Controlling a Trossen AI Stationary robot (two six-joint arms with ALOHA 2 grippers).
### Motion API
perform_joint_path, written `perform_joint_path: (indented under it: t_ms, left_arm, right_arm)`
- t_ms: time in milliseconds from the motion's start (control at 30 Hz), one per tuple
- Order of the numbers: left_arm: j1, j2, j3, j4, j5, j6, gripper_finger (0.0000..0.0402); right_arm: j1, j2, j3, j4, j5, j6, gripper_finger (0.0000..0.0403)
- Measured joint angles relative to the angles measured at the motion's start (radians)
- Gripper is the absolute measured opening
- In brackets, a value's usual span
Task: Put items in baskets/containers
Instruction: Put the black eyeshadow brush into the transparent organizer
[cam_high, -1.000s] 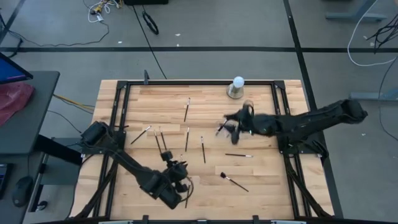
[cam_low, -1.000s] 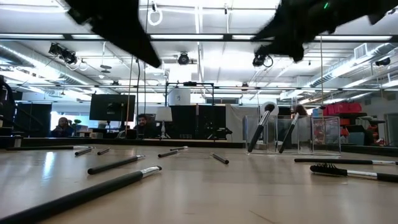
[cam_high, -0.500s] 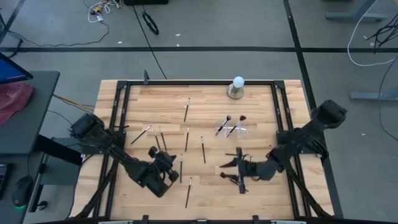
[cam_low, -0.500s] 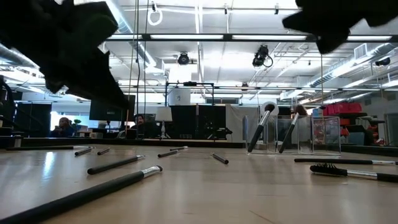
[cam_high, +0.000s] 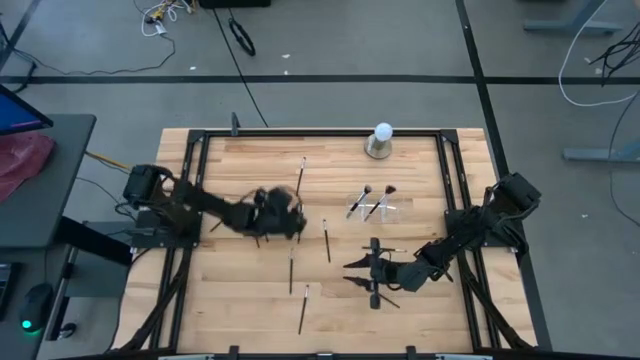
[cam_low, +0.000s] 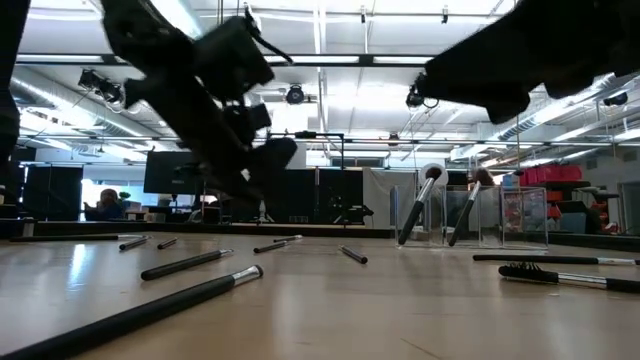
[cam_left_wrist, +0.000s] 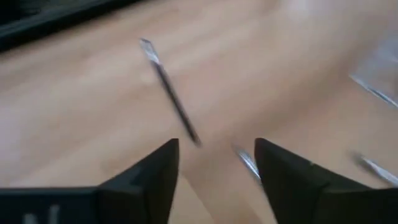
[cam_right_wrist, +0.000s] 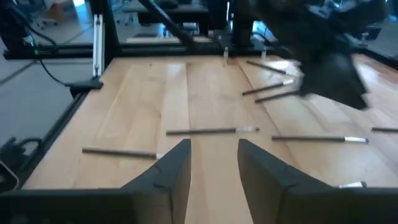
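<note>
The clear plastic holder (cam_high: 374, 208) sits at about two o'clock from the table's centre, with two fluffy-tipped makeup brushes (cam_high: 368, 200) already leaning in it, bristles up, which is likely how the rest are meant to end. The left gripper (cam_high: 283, 213) hangs over the cluster of loose brushes at about ten o'clock; its wrist view shows the fingers spread wide with nothing between them, a thin brush (cam_left_wrist: 169, 90) lying on the wood just ahead, so it seems poised to choose one. The right gripper (cam_high: 371, 280) is low at about five o'clock, to the right of the spot where a brush lies by the near edge; its fingers stand partly apart and empty in its own view, probably narrowing toward a pick. Other brushes lie scattered: one (cam_high: 299, 176) at about eleven o'clock, several near the centre, one (cam_high: 302, 308) at six o'clock. A white ball on a grey base (cam_high: 380, 141) stands at one o'clock, just beyond the holder, and could crowd an approach from that side.
</note>
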Motion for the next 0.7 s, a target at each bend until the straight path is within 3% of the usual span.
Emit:
perform_joint_path:
  t_ms: [100, 300, 700]
  left_arm:
    - [0.108, 0.011, 0.001, 0.094, 0.037, 0.064, 0.0249]
    - [0.253, 0.099, 0.002, 0.351, 0.26, 0.167, 0.0245]
    - [0.335, 0.267, 0.005, 0.417, 0.212, 0.193, 0.0177]
  right_arm:
    - [-0.001, -0.001, 0.0, 0.008, 0.0, -0.002, 0.0132]
    - [0.003, -0.001, 0.0, 0.015, -0.004, 0.023, 0.0132]
    - [0.006, -0.001, 0.0, 0.016, -0.004, 0.026, 0.0132]
